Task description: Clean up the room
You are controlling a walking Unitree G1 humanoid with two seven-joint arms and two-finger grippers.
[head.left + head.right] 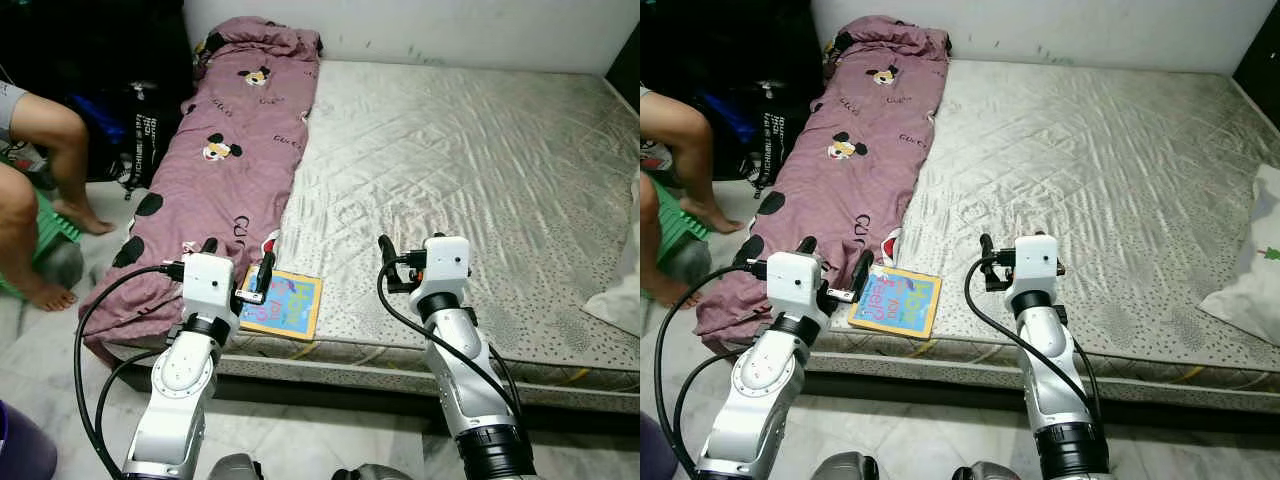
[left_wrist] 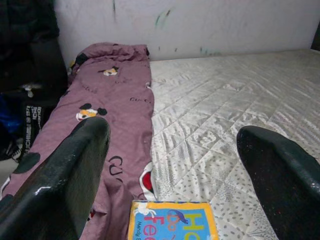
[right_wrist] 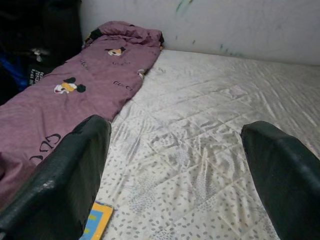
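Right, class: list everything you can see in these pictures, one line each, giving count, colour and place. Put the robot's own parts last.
Mattress: one, silver-grey quilted, across the room against the wall.
Blanket: one, mauve with cartoon mouse prints, along the mattress's left side.
Book: one, blue with a yellow border, flat at the mattress's near edge beside the blanket.
Pillow: one, white, at the mattress's right edge.
Bags: dark, on the floor left of the blanket; count unclear.
Person's legs: two, bare, far left.
Left gripper: open, over the book.
Right gripper: open, above bare mattress.
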